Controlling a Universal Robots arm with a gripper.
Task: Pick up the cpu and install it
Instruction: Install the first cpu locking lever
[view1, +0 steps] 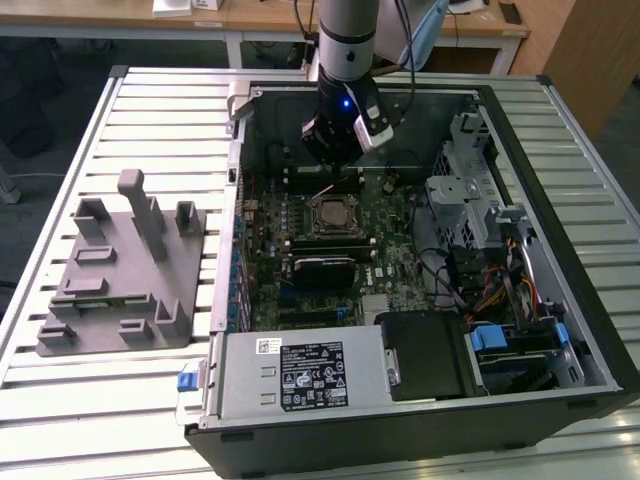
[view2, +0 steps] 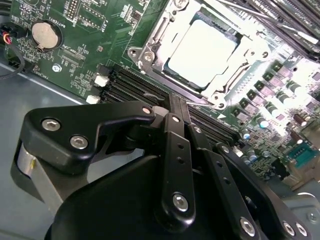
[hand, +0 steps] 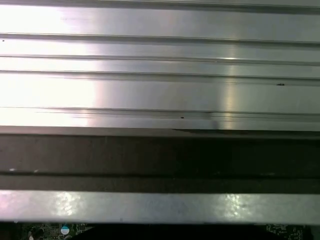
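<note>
— Where did the cpu (view2: 202, 51) sit just then?

— In the socket (view1: 333, 213) at the middle of the motherboard (view1: 390, 255), pale top up inside the metal frame. My gripper (view2: 176, 107) hung above the memory slots just beside that socket, fingers drawn together on nothing.

— How did you judge the step should go?

— I reckoned the chip had to lie flat and square in the frame, with no sideways nudge from me.

— And around the socket?

— The open computer case (view1: 560, 250) lay on a slatted metal table (view1: 150, 110); a grey tray (view1: 125, 270) stood well apart from the socket, outside the case, with wooden desks beyond.
</note>
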